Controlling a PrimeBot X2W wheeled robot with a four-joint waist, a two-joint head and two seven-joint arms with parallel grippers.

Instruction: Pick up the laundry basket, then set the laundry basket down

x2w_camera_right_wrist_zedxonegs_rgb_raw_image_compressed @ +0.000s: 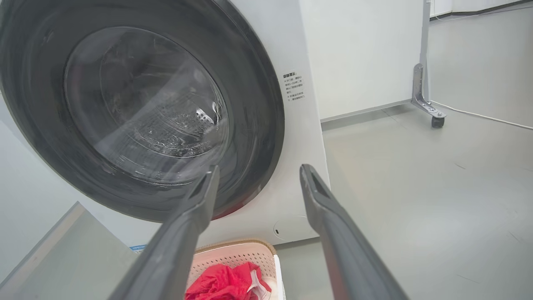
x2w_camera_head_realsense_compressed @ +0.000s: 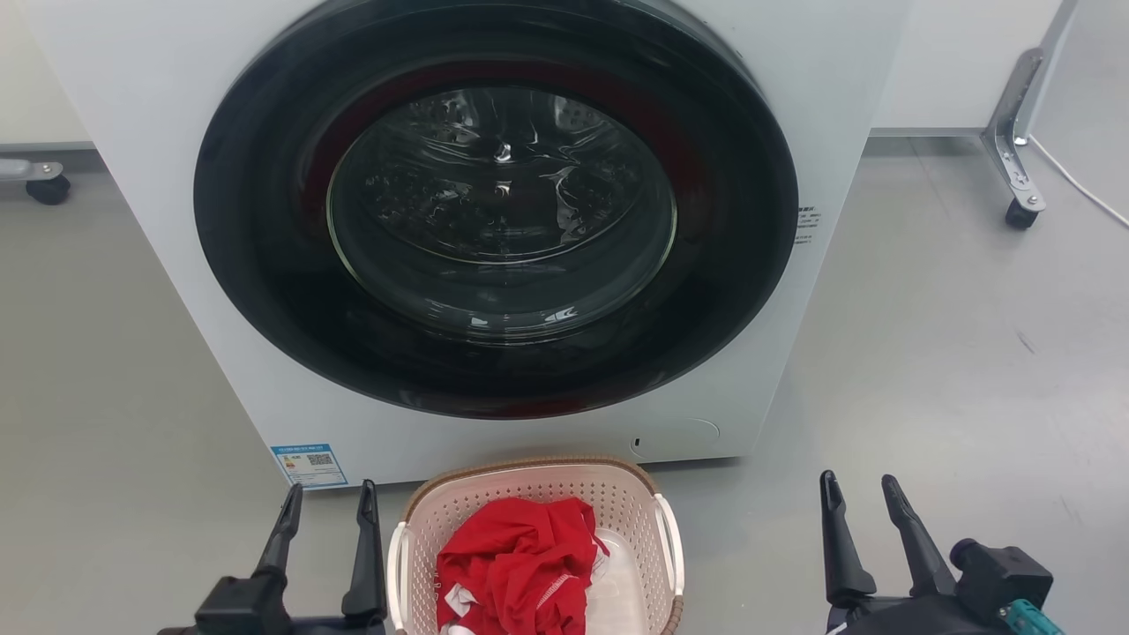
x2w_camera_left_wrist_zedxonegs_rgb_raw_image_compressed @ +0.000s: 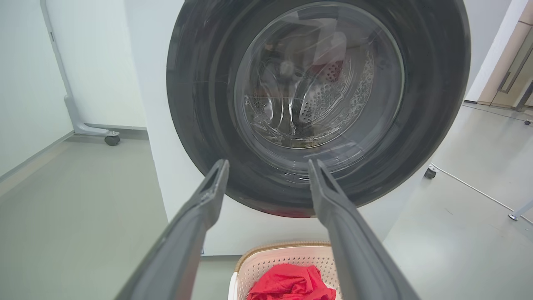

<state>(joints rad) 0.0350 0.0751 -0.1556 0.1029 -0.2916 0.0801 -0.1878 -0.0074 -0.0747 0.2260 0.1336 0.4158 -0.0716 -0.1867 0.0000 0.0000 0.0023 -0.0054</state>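
The left tool [x2w_camera_head_realsense_compressed: 331,487] and right tool [x2w_camera_head_realsense_compressed: 858,478] stand wide and empty, 2 fingers each, flanking the laundry basket [x2w_camera_head_realsense_compressed: 529,465]: the left just beside it, the right well apart. The basket sits on the grey floor [x2w_camera_head_realsense_compressed: 926,353] holding a crumpled red garment [x2w_camera_head_realsense_compressed: 520,556], close in front of the white washing machine [x2w_camera_head_realsense_compressed: 132,176], whose round dark door [x2w_camera_head_realsense_compressed: 494,379] is shut

The laundry basket [x2w_camera_head_realsense_compressed: 481,511] looked like matt perforated plastic, holding soft red cloth [x2w_camera_head_realsense_compressed: 516,564]. The washing machine [x2w_camera_head_realsense_compressed: 150,70] had smooth white panels and a glossy glass door [x2w_camera_head_realsense_compressed: 498,203].
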